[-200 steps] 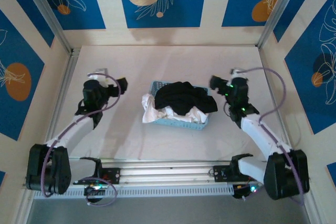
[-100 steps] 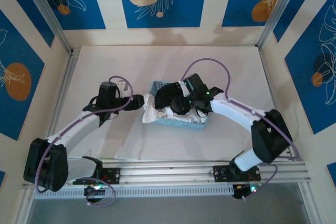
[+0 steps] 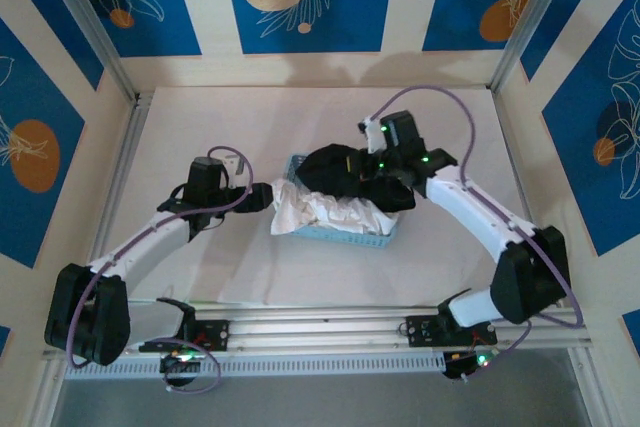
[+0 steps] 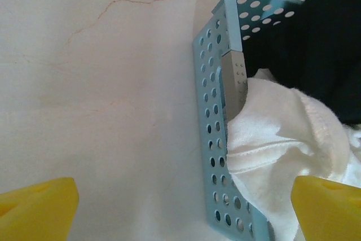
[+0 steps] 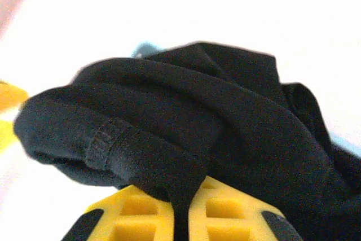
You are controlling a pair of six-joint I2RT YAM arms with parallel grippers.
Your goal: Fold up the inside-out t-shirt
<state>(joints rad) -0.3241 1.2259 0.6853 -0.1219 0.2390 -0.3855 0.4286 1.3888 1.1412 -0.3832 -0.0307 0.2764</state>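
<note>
From here I see white links (image 3: 150, 239), black joints (image 3: 85, 312), looping purple cables (image 3: 428, 88), small green lights (image 3: 383, 164) and yellow pincer fingers (image 5: 141, 207).

- Pinched between the yellow ribbed fingers (image 5: 225, 210) of the right gripper (image 5: 181, 210): a fold of bunched black cloth t-shirt (image 5: 214, 117).
- Stitched hem at lower left.
- Behind, a sliver of pale blue plastic basket rim (image 5: 144, 48).
</note>
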